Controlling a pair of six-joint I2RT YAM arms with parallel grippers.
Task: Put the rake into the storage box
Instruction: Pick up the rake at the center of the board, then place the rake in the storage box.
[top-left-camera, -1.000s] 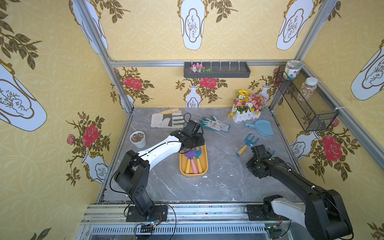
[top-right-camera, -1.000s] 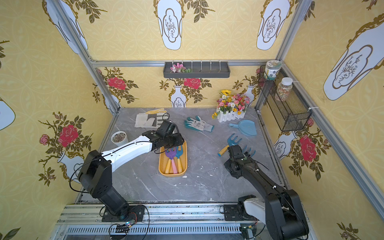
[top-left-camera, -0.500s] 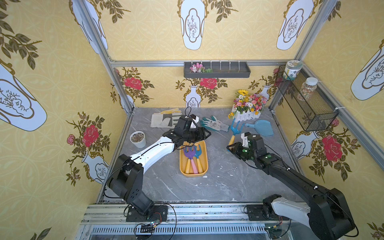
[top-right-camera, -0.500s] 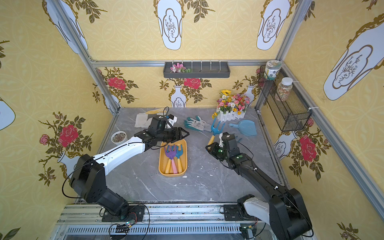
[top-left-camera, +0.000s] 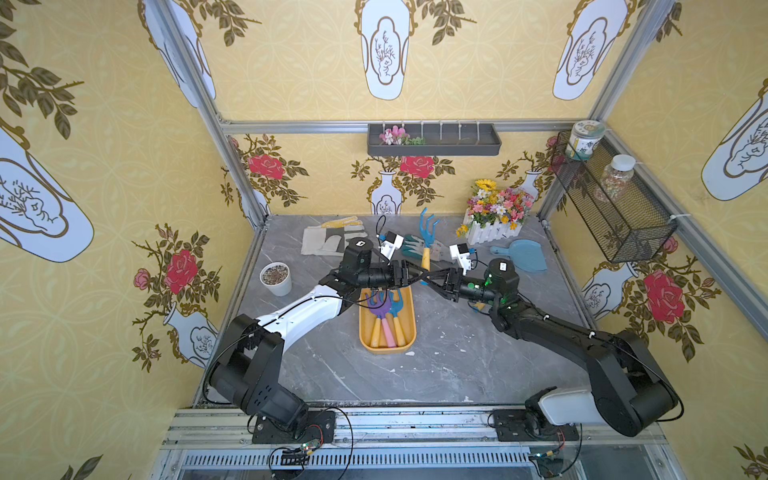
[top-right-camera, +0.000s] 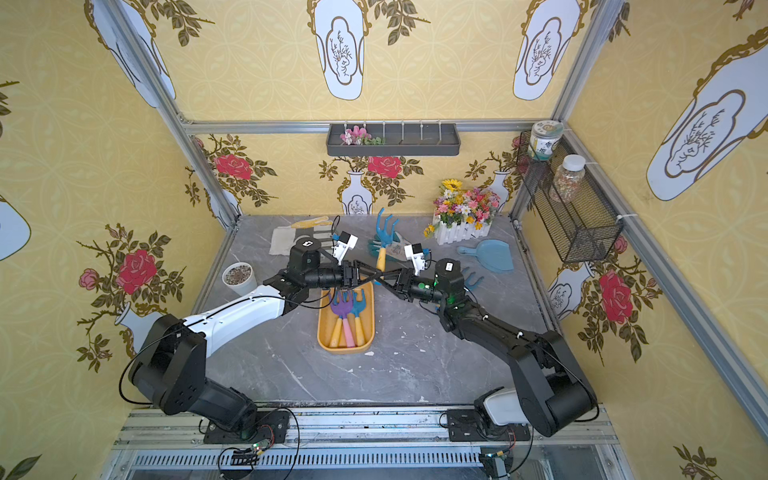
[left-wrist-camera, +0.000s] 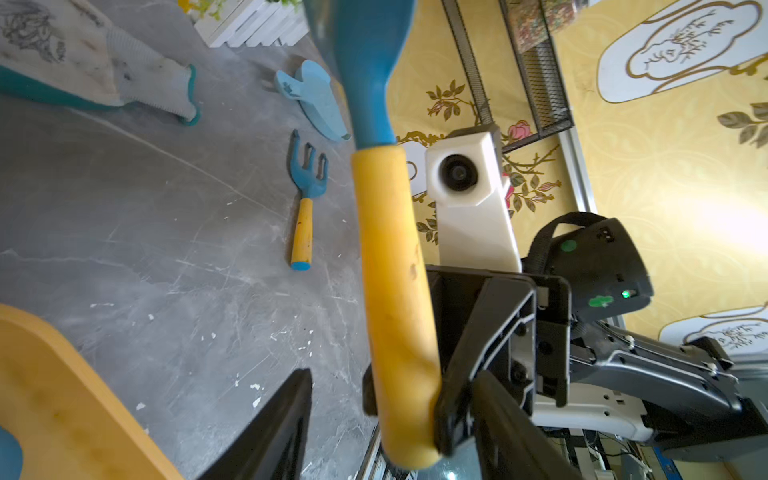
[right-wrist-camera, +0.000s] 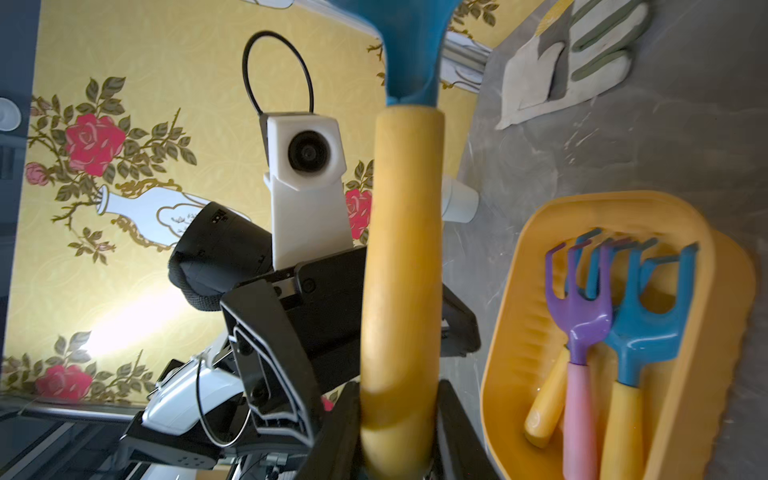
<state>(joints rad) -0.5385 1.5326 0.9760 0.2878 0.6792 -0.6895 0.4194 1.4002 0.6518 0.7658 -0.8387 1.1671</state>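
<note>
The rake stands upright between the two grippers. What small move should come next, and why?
Probably close the left gripper on the rake, at its yellow handle. The right gripper is shut on that handle, and the left one's open fingers straddle it with a gap showing. This looks like a handover; the storage box lies right by the left gripper.

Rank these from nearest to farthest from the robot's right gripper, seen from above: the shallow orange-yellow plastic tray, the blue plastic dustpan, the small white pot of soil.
From the right gripper, in a top view:
1. Orange-yellow tray, close by, just toward the front.
2. Blue dustpan, off to the right side.
3. White pot, far across on the left.
</note>
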